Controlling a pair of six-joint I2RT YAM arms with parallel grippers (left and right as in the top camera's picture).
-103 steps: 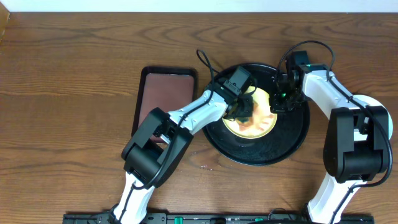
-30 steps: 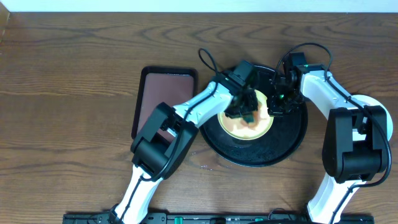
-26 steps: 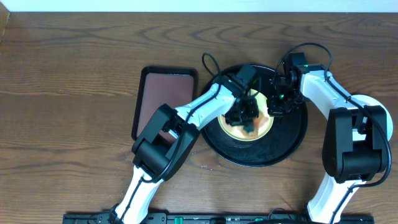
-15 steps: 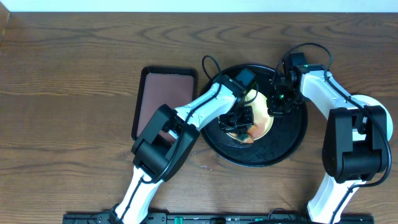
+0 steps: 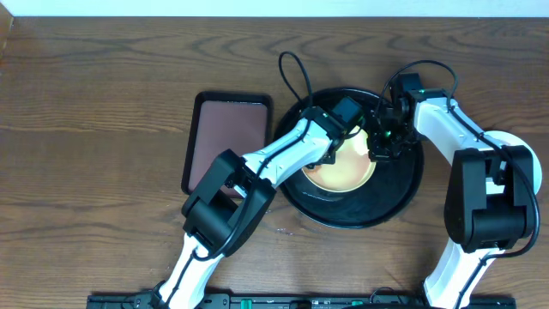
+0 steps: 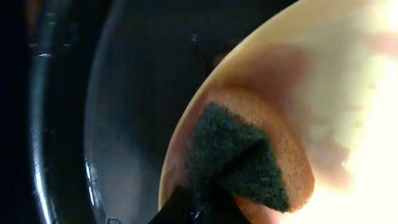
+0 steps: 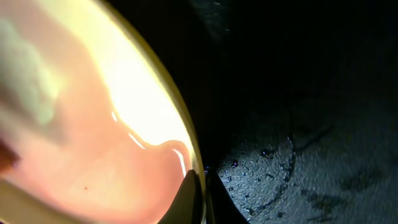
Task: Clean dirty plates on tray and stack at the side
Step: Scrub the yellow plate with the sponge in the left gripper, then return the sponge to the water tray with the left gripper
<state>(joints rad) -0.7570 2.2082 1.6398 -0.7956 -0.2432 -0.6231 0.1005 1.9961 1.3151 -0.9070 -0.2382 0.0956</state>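
Brown wooden table [image 5: 103, 103] carries the black tray [image 5: 403, 199], with the pale yellow plate [image 5: 347, 176] lying inside. Left gripper [image 6: 199, 208] clenches a scouring sponge [image 6: 239, 162] on the smeared plate edge; right gripper [image 7: 199, 196] pinches the opposite rim. Scrubbing seems nearly finished; next, let go of the sponge.

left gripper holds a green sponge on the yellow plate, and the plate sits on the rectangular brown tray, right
No. The yellow plate sits on the round black tray, not the rectangular brown tray, as the overhead view shows. The left gripper does hold the green sponge on it.
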